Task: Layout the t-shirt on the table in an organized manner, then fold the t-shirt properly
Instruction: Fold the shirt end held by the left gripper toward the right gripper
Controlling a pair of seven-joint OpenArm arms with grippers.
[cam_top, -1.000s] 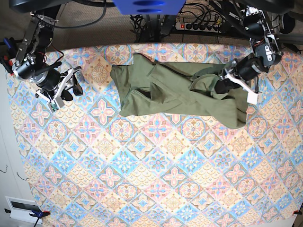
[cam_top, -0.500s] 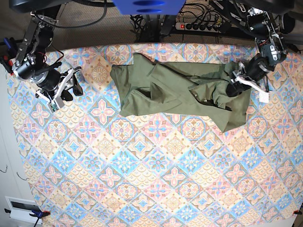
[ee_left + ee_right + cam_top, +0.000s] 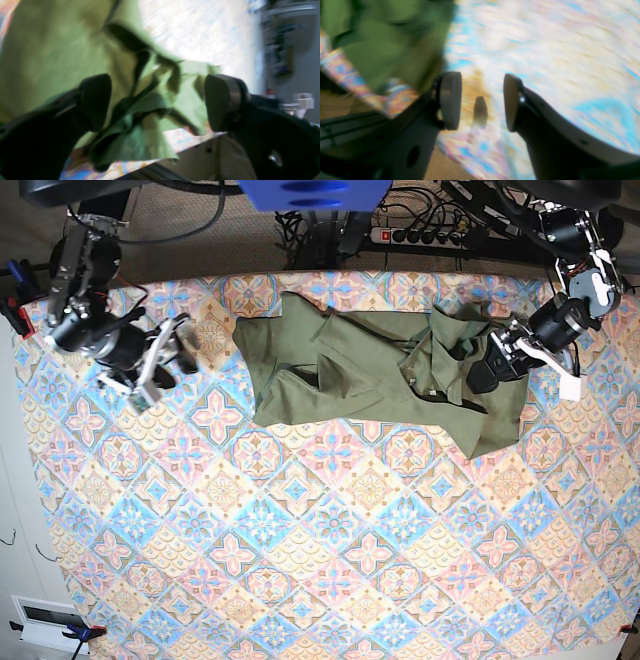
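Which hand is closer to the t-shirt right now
The left hand: it sits open over the t-shirt's bunched end. The right hand hangs open above the table, off the shirt's other end.

You see one t-shirt (image 3: 385,375), one patterned table (image 3: 330,530), two grippers, the left gripper (image 3: 497,363) and the right gripper (image 3: 165,355), and one power strip (image 3: 420,235) at one corner.

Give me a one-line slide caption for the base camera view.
Crumpled olive t-shirt lies along the patterned table's far edge; left gripper open at its bunched end, right gripper over bare cloth.
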